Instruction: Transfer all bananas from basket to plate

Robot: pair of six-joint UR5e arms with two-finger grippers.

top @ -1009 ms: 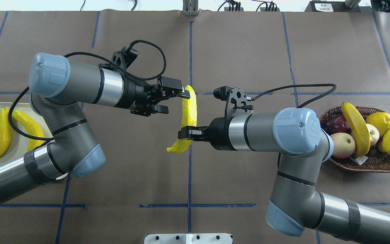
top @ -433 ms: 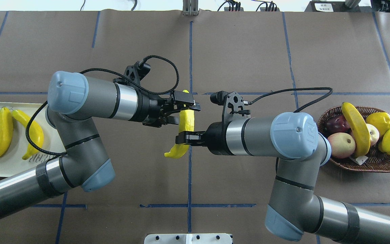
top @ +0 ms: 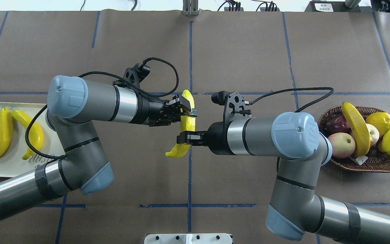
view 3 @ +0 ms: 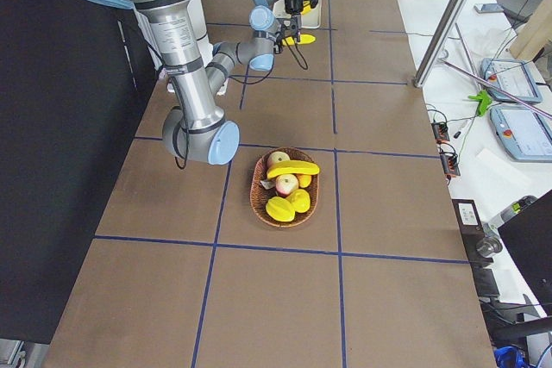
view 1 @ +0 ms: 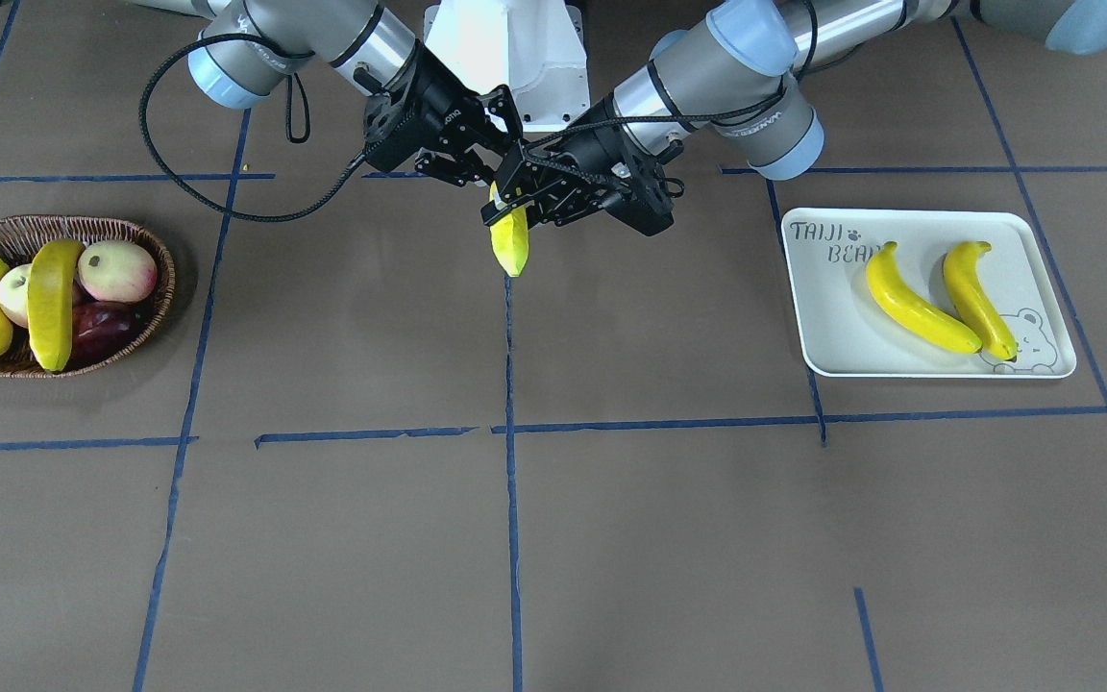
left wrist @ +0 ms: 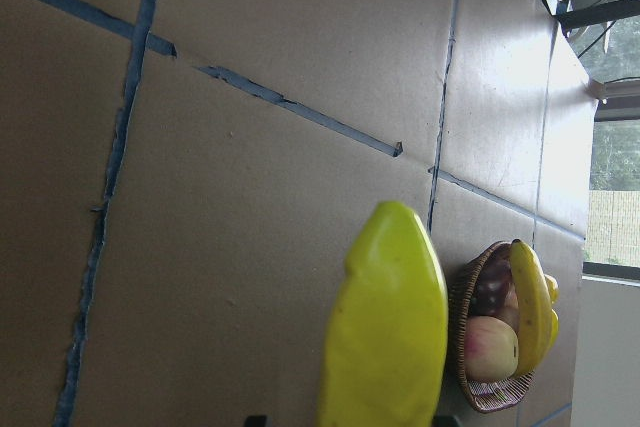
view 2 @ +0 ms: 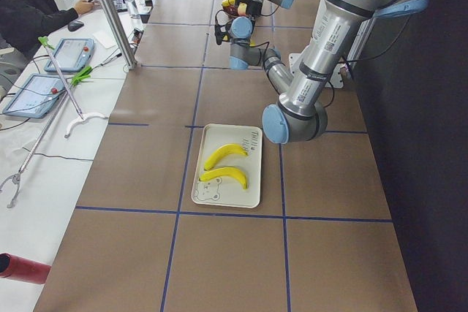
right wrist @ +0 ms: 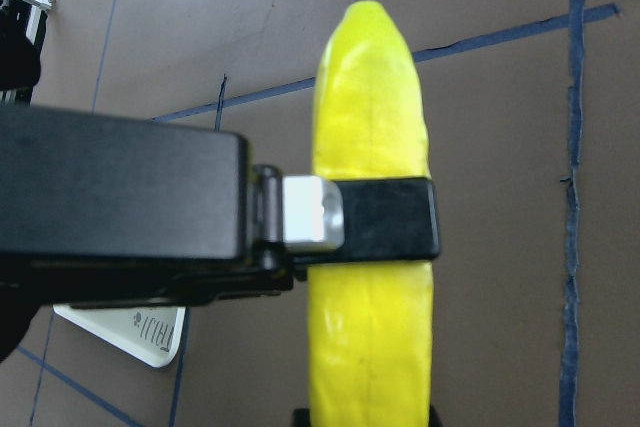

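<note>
Held banana [top: 188, 124]: aloft over mid-bench [top: 249, 44], long axis running near-to-far, far tip pointing away from the robot, near end curving to its left. Left jaws were closing on the far half, right jaws pinched the near half. Two bananas [top: 3, 134] lay on plate [top: 12, 167]. Fourth banana [top: 355, 130] lay across apples [top: 342, 145] in basket [top: 367, 164].
</note>
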